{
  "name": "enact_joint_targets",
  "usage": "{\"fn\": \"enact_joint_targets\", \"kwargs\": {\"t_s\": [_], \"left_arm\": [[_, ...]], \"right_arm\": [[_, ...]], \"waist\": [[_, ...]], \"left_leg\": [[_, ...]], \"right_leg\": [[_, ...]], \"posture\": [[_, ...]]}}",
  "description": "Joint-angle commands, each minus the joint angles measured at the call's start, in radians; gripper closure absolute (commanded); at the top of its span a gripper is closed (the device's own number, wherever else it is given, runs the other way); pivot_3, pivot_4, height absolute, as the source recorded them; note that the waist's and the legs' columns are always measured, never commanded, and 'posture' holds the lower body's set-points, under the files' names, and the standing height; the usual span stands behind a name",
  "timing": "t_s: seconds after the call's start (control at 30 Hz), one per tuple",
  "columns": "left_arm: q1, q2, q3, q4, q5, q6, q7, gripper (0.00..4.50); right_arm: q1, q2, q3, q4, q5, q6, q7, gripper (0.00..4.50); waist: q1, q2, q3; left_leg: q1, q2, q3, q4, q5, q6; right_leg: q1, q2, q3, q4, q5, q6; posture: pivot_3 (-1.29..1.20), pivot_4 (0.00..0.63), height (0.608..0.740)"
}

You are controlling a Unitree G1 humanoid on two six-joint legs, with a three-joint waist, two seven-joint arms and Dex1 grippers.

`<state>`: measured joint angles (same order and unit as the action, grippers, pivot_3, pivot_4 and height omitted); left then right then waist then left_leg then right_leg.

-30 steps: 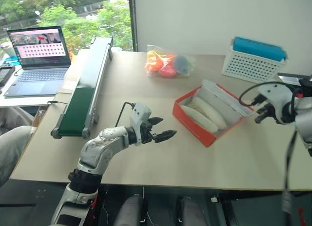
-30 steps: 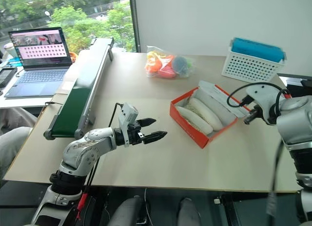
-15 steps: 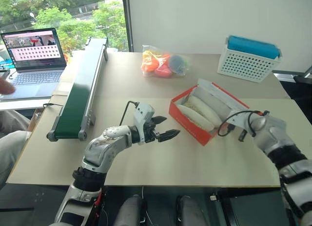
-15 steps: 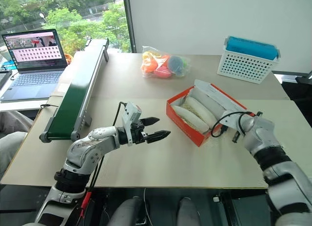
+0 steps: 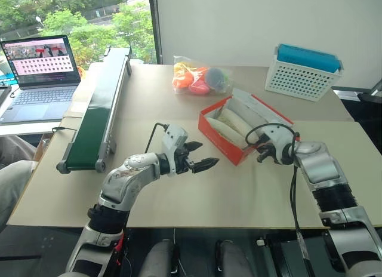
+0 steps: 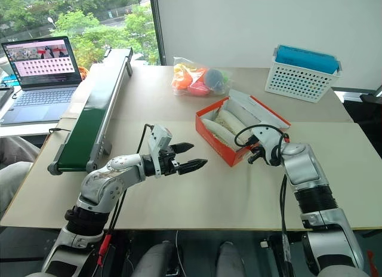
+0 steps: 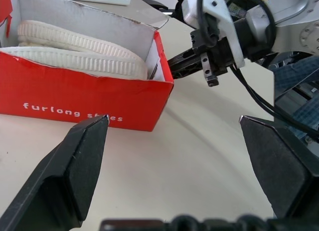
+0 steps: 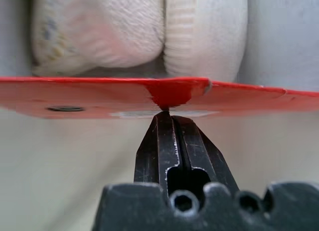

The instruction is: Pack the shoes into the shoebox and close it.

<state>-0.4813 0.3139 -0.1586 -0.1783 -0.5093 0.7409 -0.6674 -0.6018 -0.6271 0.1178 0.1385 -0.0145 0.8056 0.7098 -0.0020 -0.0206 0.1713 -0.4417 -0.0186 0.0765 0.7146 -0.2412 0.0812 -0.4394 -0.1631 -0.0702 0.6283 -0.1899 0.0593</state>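
Clenched right gripper (image 8: 167, 114) tip butts the flat red-orange cardboard shoebox (image 5: 222, 140) wall at 12 o'clock; empty spread left gripper (image 5: 202, 159) idle; further pushing could skid the box.

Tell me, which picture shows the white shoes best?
The left wrist view: both shoes lie side by side inside the open red shoebox, ribbed edges clear. The right wrist view shows only their ends above the box wall, where the shut right gripper points. The eye views show them small.
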Motion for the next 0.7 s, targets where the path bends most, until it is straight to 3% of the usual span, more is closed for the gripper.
{"fn": "enact_joint_targets", "kwargs": {"t_s": [0.03,0.2,0.47,0.57,0.7], "left_arm": [[-0.029,-0.002,0.005,-0.005,0.003,-0.013,-0.012,0.0],[-0.033,-0.002,0.003,-0.002,0.004,-0.011,-0.014,0.0],[-0.026,-0.001,-0.004,-0.01,0.003,-0.004,-0.013,0.0],[-0.027,0.001,-0.003,-0.016,0.002,0.001,-0.009,0.0],[-0.03,0.003,-0.001,-0.013,0.001,0.001,-0.008,0.0]], "right_arm": [[-0.001,0.027,-0.054,-0.131,0.067,0.069,0.0,4.44],[-0.002,0.068,-0.088,-0.156,0.112,0.13,-0.04,4.44],[-0.017,0.136,0.01,-0.244,0.125,0.162,-0.063,4.44],[-0.003,0.015,0.076,-0.34,0.105,0.108,0.023,4.44],[-0.009,-0.224,0.081,-0.431,0.131,-0.006,0.227,4.44]], "waist": [[-0.003,0.0,0.0],[-0.001,0.0,0.0],[-0.006,0.0,0.0],[-0.004,0.0,0.0],[0.015,0.0,0.0]], "left_leg": [[0.0,0.0,0.0,0.0,0.0,0.0],[0.0,0.0,0.0,0.0,0.0,0.0],[0.0,0.0,0.0,0.0,0.0,0.0],[0.0,-0.001,0.0,0.0,0.0,0.0],[0.0,-0.002,0.0,0.001,-0.001,0.002]], "right_leg": [[0.0,0.0,0.0,0.0,0.0,0.0],[0.0,0.0,0.0,0.0,0.0,0.0],[-0.001,0.0,0.0,0.001,0.0,0.0],[-0.001,0.0,0.0,0.001,0.0,0.0],[0.0,-0.001,0.0,0.0,0.0,0.001]], "posture": [[0.0,0.15,0.699],[0.0,0.15,0.699],[0.0,0.15,0.699],[0.0,0.15,0.699],[0.0,0.15,0.699]]}}
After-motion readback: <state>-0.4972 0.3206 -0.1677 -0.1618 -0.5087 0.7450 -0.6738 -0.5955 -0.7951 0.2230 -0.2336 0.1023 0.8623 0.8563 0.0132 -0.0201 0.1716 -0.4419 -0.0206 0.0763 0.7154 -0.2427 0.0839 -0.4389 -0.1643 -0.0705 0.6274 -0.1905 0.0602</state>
